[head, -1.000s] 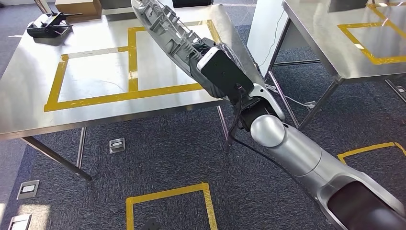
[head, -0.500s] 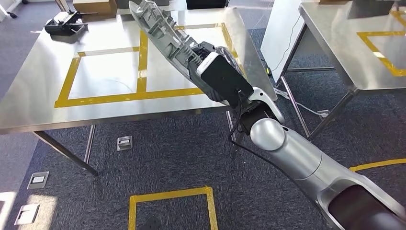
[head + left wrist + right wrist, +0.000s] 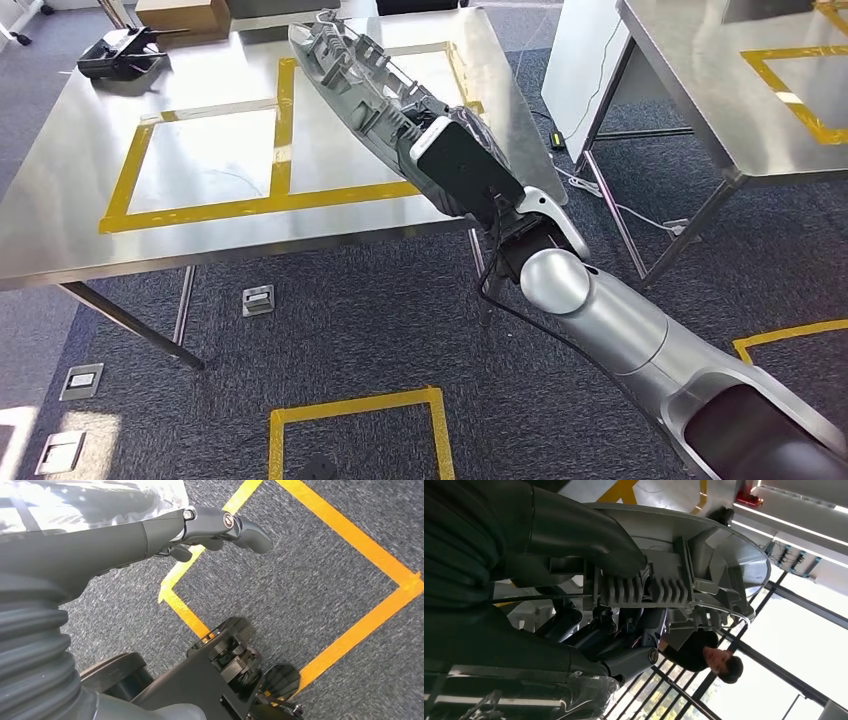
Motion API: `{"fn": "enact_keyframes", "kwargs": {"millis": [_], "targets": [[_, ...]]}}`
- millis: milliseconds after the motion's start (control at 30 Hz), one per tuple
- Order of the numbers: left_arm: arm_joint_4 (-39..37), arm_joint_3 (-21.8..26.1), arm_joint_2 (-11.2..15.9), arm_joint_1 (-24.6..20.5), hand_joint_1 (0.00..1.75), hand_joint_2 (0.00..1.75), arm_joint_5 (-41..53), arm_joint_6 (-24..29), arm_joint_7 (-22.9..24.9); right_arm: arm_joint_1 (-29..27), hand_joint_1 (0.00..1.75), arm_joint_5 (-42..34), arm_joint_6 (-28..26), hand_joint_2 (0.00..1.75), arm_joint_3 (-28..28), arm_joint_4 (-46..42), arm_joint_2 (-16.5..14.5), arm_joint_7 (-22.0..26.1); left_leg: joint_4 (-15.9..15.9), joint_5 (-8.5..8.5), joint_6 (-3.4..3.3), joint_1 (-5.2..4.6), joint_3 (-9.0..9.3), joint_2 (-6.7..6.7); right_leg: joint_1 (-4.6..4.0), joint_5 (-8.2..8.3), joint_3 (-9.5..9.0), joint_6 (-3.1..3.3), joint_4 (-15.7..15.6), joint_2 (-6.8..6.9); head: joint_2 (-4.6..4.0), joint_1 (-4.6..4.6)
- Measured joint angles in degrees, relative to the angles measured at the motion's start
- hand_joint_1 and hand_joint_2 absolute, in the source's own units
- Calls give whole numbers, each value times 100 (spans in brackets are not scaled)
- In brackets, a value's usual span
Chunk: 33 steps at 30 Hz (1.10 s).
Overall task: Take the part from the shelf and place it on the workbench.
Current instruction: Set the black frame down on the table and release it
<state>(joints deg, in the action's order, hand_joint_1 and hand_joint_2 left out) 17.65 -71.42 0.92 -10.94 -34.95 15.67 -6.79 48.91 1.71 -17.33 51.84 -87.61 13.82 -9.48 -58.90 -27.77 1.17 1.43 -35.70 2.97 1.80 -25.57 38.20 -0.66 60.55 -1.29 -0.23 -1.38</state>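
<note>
Over the near right part of the tabletop, the right robot hand grips the part, a long grey moulded piece with ribs and clips along its open side. Its long axis runs diagonally: the held end sits low and near the tabletop's front right edge, and the free end points up and away to the left, toward the tabletop's far side. It hangs in the air above the right-hand box of the yellow tape and does not rest on the steel. From the right wrist, the thumb presses on the ribbed face of the part while darker fingers curl under it, so the grasp is firm. A person in dark clothes shows beyond the part there.

The left robot hand hangs over grey carpet with its fingers loosely apart and nothing in them.

At the tabletop's far left corner lies a black tool, with a cardboard box beside it. A second steel table stands to the right.

Compared with half a second ago, the whole scene has shifted slightly, which is camera motion. Against the tape, the part's free end now reads a little further right, and the grasp on it is unchanged.
</note>
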Motion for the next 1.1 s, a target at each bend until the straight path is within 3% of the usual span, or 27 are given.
{"fn": "enact_keyframes", "kwargs": {"millis": [67,133,233,267,300,400,467,533,600,633,667,733,800,833,867,900,967,1000,1100], "targets": [[3,3,-5,-5,0,175,13,-4,-5,-4,175,1,-3,175,-12,2,7,-1,186,11,-43,0,113,-35,-12,42,-64,-47,-46,16,1,-2],[3,13,-10,-8,0,175,22,-4,-6,12,175,2,-4,175,-23,2,10,-4,318,34,-45,34,269,-57,-21,-60,-11,-76,137,41,0,-29],[3,39,-15,-10,0,175,30,-6,-3,19,175,2,-3,175,-25,2,14,-5,312,-15,-24,62,388,-60,-7,-414,478,-146,1030,73,0,-67],[3,46,-19,-6,0,175,32,-7,-2,16,175,2,-3,175,-24,3,14,-7,301,-52,-11,73,426,-54,1,-438,605,-170,1215,80,1,-71],[3,52,-21,0,0,175,32,-8,-1,15,175,2,-2,175,-23,3,15,-10,285,-96,10,91,469,-42,11,-360,643,-193,1214,85,0,-79],[2,78,-19,9,0,175,33,-6,-8,13,175,2,-2,175,-30,6,20,-13,186,-293,140,171,618,7,48,180,310,-293,358,58,0,-97],[1,89,-15,1,0,175,37,-9,-20,11,175,2,2,175,-31,11,28,-1,124,-398,244,196,623,22,19,204,187,-204,69,2,0,-117],[2,92,-17,9,0,175,47,-11,-24,5,175,2,2,175,-38,15,41,4,131,-439,316,197,625,24,-13,104,182,-21,90,-4,1,-118],[3,94,-22,18,0,175,55,-10,-26,-3,175,3,-2,175,-55,10,53,-1,-10,-411,337,195,573,-31,-6,55,105,69,73,25,1,-97],[3,96,-23,12,0,175,57,-10,-27,-4,175,4,-2,175,-57,6,54,-3,-257,-388,332,182,426,-89,-5,28,42,102,48,38,0,-82],[3,97,-24,4,0,175,57,-10,-28,-12,175,5,-2,175,-57,4,55,-8,-621,-400,318,162,190,-150,-11,-3,-22,131,17,55,0,-65],[3,101,-25,4,0,175,57,-10,-25,-30,175,15,-3,175,-54,5,56,-22,-1370,-587,282,106,-379,-219,-47,-85,-142,174,-20,80,0,-38],[3,107,-25,23,0,175,58,-10,-21,-43,175,25,-4,175,-52,5,56,-32,-1609,-736,215,49,-747,-222,-98,-197,-288,198,-31,84,0,-29],[3,111,-25,30,0,175,60,-10,-21,-47,175,26,-4,175,-52,5,56,-33,-1464,-655,158,14,-798,-222,-127,-266,-385,204,-32,84,0,-26],[3,116,-25,33,0,175,62,-10,-21,-50,175,26,-4,175,-52,4,55,-33,-1173,-428,83,-29,-772,-222,-155,-344,-498,208,-35,88,0,-24],[2,122,-21,39,0,175,65,-10,-22,-51,175,26,-4,175,-53,6,57,-33,-800,-75,-6,-84,-715,-226,-176,-424,-608,209,-39,96,-1,-24],[1,131,-14,42,0,175,67,-10,-23,-48,175,26,-4,175,-50,8,56,-38,-258,414,-142,-182,-596,-245,-205,-556,-754,172,-59,103,-1,-25],[0,134,-12,43,0,175,68,-9,-23,-47,175,25,-5,175,-53,9,56,-47,-138,500,-181,-217,-561,-250,-206,-591,-787,142,-64,107,-1,-25],[1,150,-16,41,0,175,71,-7,-24,-40,175,16,-5,175,-68,3,54,-82,-52,415,-250,-218,-423,-229,-197,-609,-810,48,18,119,1,-21]]}}
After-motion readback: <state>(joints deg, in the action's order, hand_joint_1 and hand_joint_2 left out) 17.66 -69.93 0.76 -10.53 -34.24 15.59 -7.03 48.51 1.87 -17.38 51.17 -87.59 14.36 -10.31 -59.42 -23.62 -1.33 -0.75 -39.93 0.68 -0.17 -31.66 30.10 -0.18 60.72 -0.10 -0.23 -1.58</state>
